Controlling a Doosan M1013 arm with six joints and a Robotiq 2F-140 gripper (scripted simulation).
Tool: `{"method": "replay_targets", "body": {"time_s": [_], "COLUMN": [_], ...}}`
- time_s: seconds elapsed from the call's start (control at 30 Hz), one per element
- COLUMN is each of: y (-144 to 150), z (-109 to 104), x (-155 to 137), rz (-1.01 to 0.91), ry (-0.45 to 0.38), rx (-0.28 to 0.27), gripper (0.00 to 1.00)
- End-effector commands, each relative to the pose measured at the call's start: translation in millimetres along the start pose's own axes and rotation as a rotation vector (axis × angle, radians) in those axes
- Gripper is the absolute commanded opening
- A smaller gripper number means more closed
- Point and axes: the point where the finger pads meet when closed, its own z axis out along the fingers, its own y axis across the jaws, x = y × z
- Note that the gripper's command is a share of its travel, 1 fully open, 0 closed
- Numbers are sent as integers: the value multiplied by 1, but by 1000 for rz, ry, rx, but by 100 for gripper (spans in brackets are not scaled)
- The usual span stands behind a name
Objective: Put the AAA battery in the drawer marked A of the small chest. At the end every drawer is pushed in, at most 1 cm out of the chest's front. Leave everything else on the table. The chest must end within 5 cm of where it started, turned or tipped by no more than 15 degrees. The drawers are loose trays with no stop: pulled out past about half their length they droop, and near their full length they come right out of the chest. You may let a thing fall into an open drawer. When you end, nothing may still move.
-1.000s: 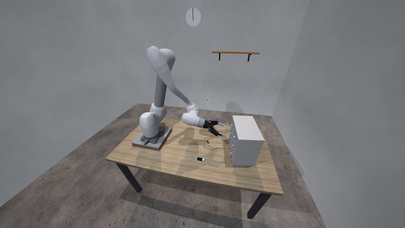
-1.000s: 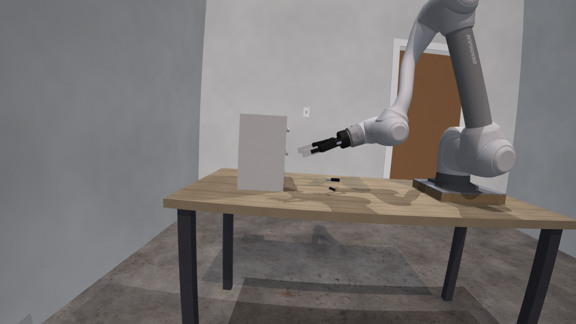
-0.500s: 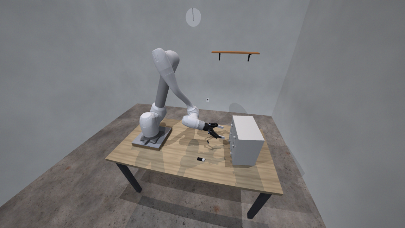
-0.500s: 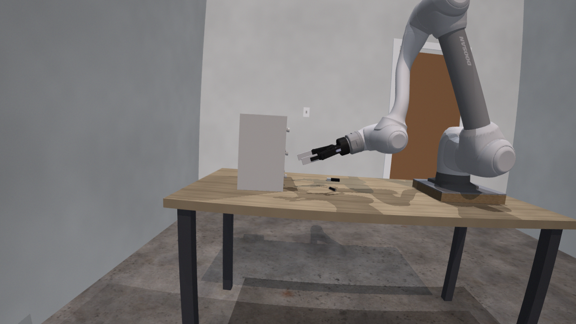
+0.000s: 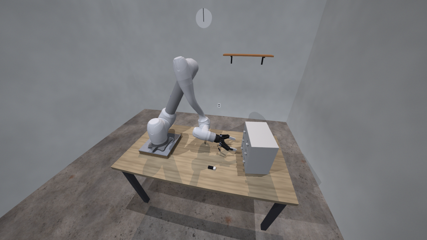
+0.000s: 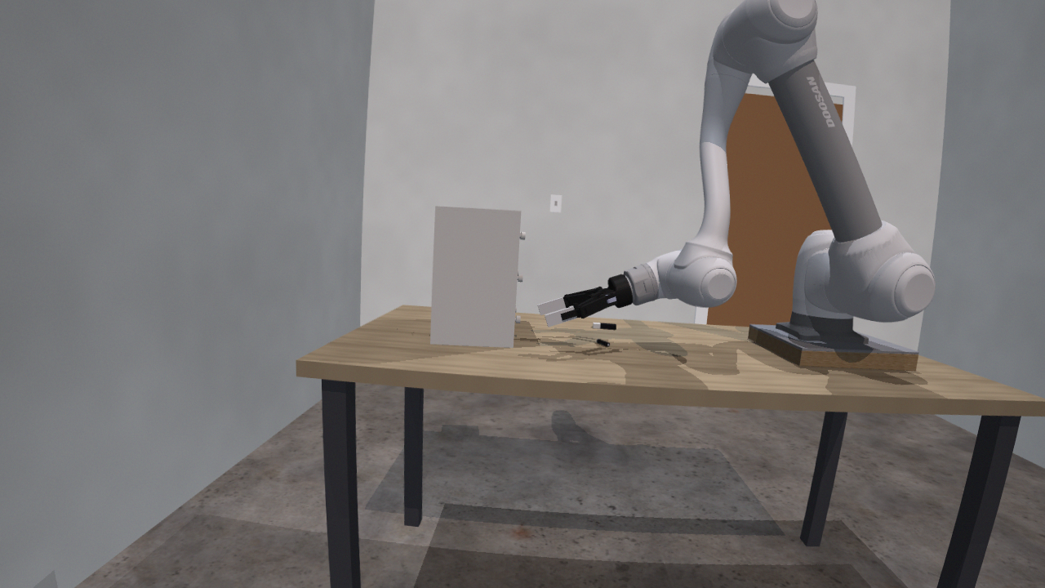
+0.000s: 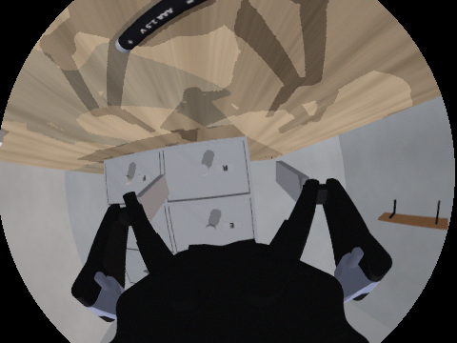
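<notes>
- The gripper (image 5: 233,144) (image 6: 553,313) (image 7: 221,178) is released: its two fingers stand widely parted, with nothing grasped between them. It is held above the surface (image 5: 184,161) (image 6: 409,358) (image 7: 205,62), tilted slightly downward, its fingertips directed toward the chest and apart from it.
- The AAA battery (image 5: 219,149) (image 6: 602,343) (image 7: 157,21) lies on its side on the surface, outside the chest and below the gripper. In the wrist view, part of it is cut off at the upper edge; the print "AAA 1.5V" is legible on its black casing.
- The small chest (image 5: 261,155) (image 6: 474,278) (image 7: 252,191) stands upright on the surface, its drawer fronts facing the arm. The drawers in view appear pushed in, each bearing a pale knob. Most drawer letters are too small or too partly hidden to identify; the drawer marked A cannot be singled out.
- A black-and-white stick (image 5: 211,167) (image 6: 604,326) lies flat on the surface, apart from both battery and chest.
- The arm (image 5: 176,98) (image 6: 825,146) rises from a base plate (image 5: 143,150) (image 6: 898,358) at the end of the surface opposite the chest, then bends down to the gripper.
</notes>
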Motion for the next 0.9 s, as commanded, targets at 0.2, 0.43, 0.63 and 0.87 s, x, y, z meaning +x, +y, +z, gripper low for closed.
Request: {"method": "replay_targets", "body": {"time_s": [0.2, 0.43, 0.63, 0.87], "y": [0, 0, 0, 0], "z": [3, 3, 3, 3], "x": [8, 8, 8, 8], "rz": [0, 0, 0, 0], "ry": [0, 0, 0, 0], "rx": [0, 0, 0, 0], "gripper": [100, 100, 100, 100]}}
